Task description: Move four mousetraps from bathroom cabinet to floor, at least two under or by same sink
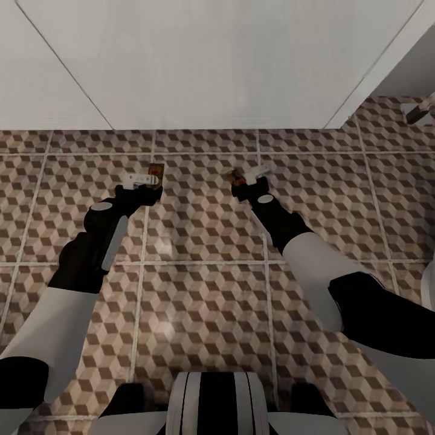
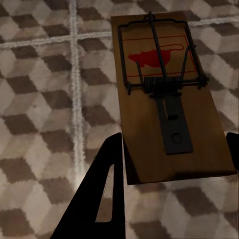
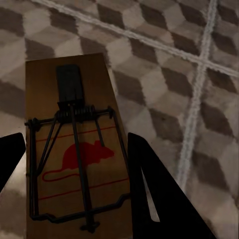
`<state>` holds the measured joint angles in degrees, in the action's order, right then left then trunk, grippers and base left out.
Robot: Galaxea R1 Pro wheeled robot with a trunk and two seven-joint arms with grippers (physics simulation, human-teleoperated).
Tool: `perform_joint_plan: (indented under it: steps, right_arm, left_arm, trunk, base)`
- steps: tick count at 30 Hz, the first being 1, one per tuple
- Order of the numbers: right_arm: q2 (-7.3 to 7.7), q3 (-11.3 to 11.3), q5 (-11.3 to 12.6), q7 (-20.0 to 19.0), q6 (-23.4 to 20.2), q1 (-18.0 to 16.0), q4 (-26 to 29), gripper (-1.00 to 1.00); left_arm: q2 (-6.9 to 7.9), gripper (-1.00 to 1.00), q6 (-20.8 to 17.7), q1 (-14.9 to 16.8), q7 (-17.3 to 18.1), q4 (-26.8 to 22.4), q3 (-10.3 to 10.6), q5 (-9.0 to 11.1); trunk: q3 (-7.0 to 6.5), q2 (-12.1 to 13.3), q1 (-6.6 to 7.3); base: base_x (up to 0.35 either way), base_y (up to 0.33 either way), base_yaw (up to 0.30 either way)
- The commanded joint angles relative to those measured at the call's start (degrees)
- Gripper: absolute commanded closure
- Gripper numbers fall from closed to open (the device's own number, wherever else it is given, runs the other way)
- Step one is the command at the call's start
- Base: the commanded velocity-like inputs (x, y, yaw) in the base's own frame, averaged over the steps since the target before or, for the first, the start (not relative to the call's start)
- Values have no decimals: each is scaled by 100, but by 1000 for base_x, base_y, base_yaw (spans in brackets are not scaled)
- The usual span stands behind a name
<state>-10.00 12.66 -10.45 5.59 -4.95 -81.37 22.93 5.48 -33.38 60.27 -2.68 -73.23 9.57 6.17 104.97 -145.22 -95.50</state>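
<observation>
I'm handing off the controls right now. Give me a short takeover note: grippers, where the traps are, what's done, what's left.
Left gripper: shut on a flat brown wooden mousetrap with wire spring and red mouse mark, held over the cube-patterned tiled floor.
Right gripper: shut on a second, matching mousetrap, also above the tiles.
Ahead: a white flat-fronted unit.
Done: two traps picked up.
Left: set both on the floor by the sink, then find and place the other two; their position isn't visible here.

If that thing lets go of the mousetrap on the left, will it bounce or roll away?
Probably not. The mousetrap is a flat wooden board, so it should land flat on the tiled floor. It looks stiff and light. Its wire bar might snap if jolted.
</observation>
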Motion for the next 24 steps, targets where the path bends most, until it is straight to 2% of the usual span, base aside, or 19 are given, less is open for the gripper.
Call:
perform_joint_plan:
  steps: [1,11,24]
  right_arm:
    - [0,26,-44,34,-43,-2,8,100]
    - [0,26,-37,35,-41,-2,9,100]
    - [0,26,-22,30,-43,-2,1,100]
  left_arm:
    - [6,100,-28,-4,-22,-9,10,51]
    - [14,100,-28,-103,-22,-17,10,51]
    - [13,100,-28,-121,-22,-28,10,51]
  trunk:
    - [3,-1,-2]
    - [3,-1,-2]
    - [3,-1,-2]
  base:
    - [157,0,0]
    - [39,1,0]
    - [204,42,0]
